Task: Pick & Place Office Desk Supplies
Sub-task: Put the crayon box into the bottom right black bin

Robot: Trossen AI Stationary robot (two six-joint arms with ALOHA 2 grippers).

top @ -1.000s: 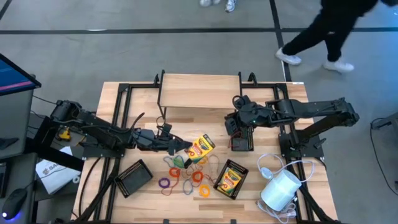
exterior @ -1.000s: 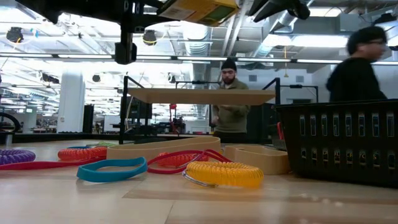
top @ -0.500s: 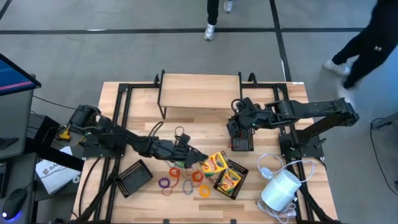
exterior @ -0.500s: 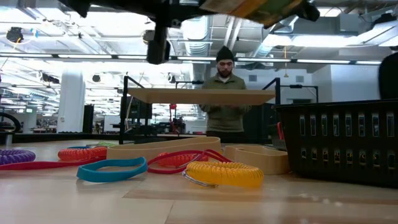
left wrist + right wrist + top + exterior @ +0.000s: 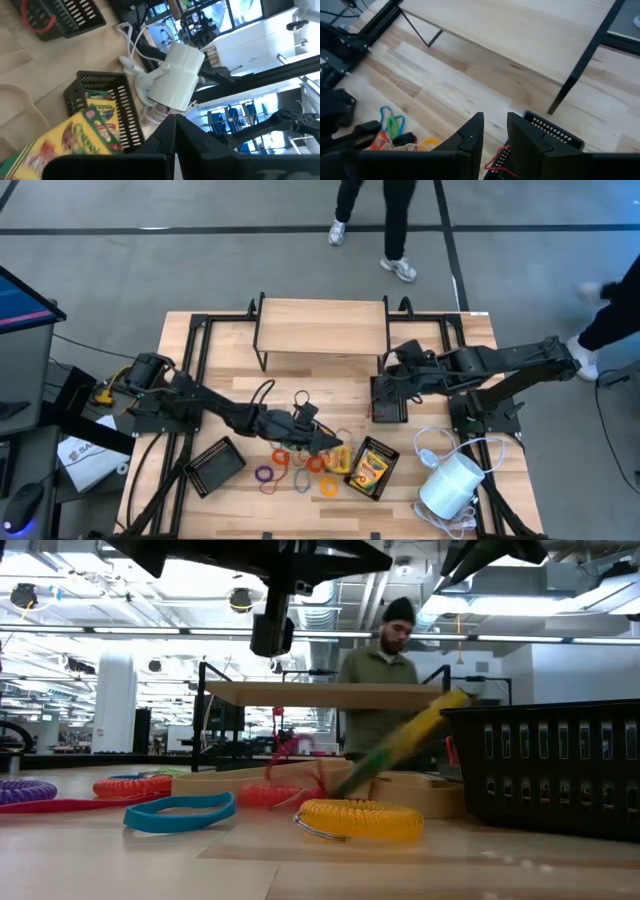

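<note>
Left gripper is low over the wooden surface, shut above a yellow-and-green crayon box tilted just beside the black mesh tray, which holds a second crayon box. Coloured elastic loops lie scattered under and beside the tilted box. Right gripper hovers over another black mesh tray; can't tell its finger state.

Robotics lab: exposed ceiling ducts
</note>
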